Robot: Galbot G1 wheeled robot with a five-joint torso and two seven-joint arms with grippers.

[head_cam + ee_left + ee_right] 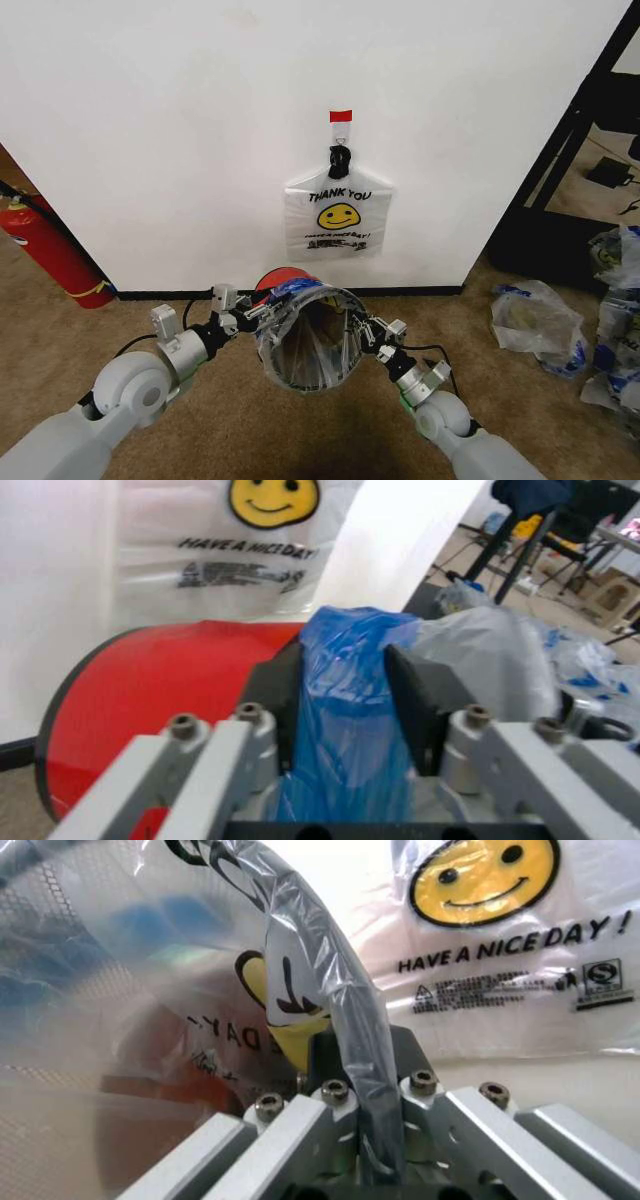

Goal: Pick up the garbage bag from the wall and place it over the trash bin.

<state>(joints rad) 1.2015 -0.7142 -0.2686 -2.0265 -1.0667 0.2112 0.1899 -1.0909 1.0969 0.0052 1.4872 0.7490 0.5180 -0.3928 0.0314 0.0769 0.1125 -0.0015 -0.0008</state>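
The garbage bag (pixel 300 292), see-through with blue handle tips, is stretched around the mouth of the trash bin (pixel 290 352), a black mesh bin whose red base (pixel 150 682) shows behind it. At the bin's left side my left gripper (pixel 250 312) is closing on a blue handle (pixel 345 720). My right gripper (pixel 366 330), at the bin's right side, is shut on a fold of the see-through film (pixel 345 1027). The bin is held tipped above the carpet in front of the white wall (pixel 180 120).
A flat white THANK YOU bundle (pixel 338 215) with a black knot hangs on the wall under a red tape strip (pixel 341 117). A red fire extinguisher (pixel 50 250) leans at the left. Lumpy clear bags (pixel 535 320) and a black shelf frame (pixel 570 130) are at the right.
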